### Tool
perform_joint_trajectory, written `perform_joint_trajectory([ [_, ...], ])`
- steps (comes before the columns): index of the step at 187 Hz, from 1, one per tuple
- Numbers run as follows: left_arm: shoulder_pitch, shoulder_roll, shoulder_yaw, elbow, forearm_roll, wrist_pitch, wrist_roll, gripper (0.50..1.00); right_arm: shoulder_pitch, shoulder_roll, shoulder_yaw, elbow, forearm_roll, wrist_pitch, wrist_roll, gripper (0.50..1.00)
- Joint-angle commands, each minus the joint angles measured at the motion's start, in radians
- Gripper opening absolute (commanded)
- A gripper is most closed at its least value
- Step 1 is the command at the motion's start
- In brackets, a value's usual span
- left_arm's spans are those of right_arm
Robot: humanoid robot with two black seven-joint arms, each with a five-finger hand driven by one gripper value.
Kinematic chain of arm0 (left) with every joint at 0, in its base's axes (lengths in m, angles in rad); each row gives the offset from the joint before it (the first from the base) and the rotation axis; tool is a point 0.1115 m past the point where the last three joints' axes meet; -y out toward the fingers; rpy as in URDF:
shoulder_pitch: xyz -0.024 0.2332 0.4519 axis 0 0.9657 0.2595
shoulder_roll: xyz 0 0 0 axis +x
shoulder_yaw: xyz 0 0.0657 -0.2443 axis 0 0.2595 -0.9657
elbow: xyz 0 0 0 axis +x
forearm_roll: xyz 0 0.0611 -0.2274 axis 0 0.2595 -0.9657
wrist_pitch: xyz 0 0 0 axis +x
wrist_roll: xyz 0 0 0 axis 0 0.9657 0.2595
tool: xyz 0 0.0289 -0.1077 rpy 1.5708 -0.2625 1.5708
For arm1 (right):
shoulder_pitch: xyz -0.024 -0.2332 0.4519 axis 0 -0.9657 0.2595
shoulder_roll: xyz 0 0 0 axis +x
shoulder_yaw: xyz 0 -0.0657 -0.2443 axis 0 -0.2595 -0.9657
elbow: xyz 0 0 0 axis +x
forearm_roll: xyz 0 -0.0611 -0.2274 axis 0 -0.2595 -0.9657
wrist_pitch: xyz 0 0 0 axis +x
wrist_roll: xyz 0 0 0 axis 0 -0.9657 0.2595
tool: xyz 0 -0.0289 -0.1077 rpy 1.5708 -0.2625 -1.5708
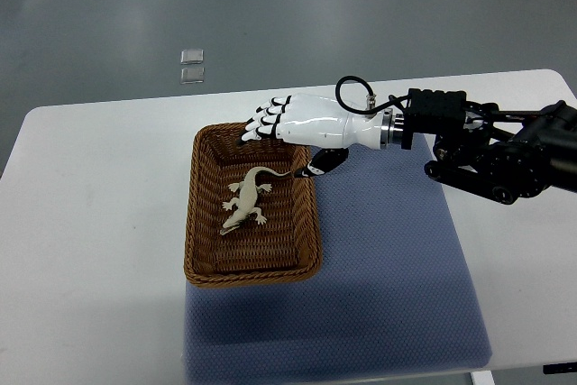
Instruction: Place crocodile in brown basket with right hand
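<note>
- Right hand (pixel 302 123) reaching in from the right, over the far right corner of the brown basket (pixel 195 223); fingers (pixel 266 119) spread out flat, thumb (pixel 320 164) hanging down; holding nothing.
- Crocodile (pixel 247 197) not in the hand; lying flat on the basket floor, lower than the fingers, nearer the robot and a bit to their left; apart from the hand.
- Long from tail to nose; tail tip close by the thumb, nose pointing away from the hand, toward the near left of the basket.
- Only the right hand near; no left hand to be seen.
- Looks like the job is done; crocodile inside, hand empty; next, most likely, lifting the hand and drawing it off to the right; careful not to bump the tail with the thumb.
- Basket partly on the blue mat (pixel 397 268), on the white table (pixel 90 223).
</note>
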Motion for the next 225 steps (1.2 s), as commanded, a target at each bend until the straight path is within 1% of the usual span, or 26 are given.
perform_joint_trajectory([
  [1,0.000,0.000,0.000,0.000,0.000,0.000,0.000,1.000,-0.019,-0.022,0.032,-0.011,0.126,0.017,-0.002,0.883],
  [22,0.000,0.000,0.000,0.000,0.000,0.000,0.000,1.000,-0.026,-0.048,0.054,-0.035,0.315,0.051,-0.007,0.883],
  [61,0.000,0.000,0.000,0.000,0.000,0.000,-0.001,1.000,-0.066,-0.086,0.101,-0.072,0.761,0.114,-0.092,0.883],
  [86,0.000,0.000,0.000,0.000,0.000,0.000,-0.001,1.000,-0.112,-0.091,0.152,-0.091,0.933,0.121,-0.131,0.885],
  [93,0.000,0.000,0.000,0.000,0.000,0.000,0.000,1.000,-0.128,-0.093,0.181,-0.094,0.958,0.121,-0.146,0.885],
  [108,0.000,0.000,0.000,0.000,0.000,0.000,-0.001,1.000,-0.181,-0.093,0.276,-0.095,0.993,0.126,-0.201,0.887],
  [124,0.000,0.000,0.000,0.000,0.000,0.000,0.000,1.000,-0.227,-0.093,0.363,-0.101,1.002,0.166,-0.243,0.891],
  [137,0.000,0.000,0.000,0.000,0.000,0.000,0.000,1.000,-0.240,-0.093,0.387,-0.112,1.044,0.198,-0.247,0.891],
  [162,0.000,0.000,0.000,0.000,0.000,0.000,0.000,1.000,-0.244,-0.097,0.376,-0.146,1.198,0.252,-0.250,0.891],
  [185,0.000,0.000,0.000,0.000,0.000,0.000,0.000,1.000,-0.263,-0.128,0.393,-0.160,1.217,0.288,-0.263,0.891],
  [198,0.000,0.000,0.000,0.000,0.000,0.000,-0.001,1.000,-0.284,-0.128,0.420,-0.160,1.212,0.308,-0.266,0.891],
  [208,0.000,0.000,0.000,0.000,0.000,0.000,0.000,1.000,-0.304,-0.123,0.471,-0.160,1.209,0.325,-0.280,0.891],
  [225,0.000,0.000,0.000,0.000,0.000,0.000,0.000,1.000,-0.353,-0.113,0.574,-0.157,1.179,0.350,-0.329,0.891],
])
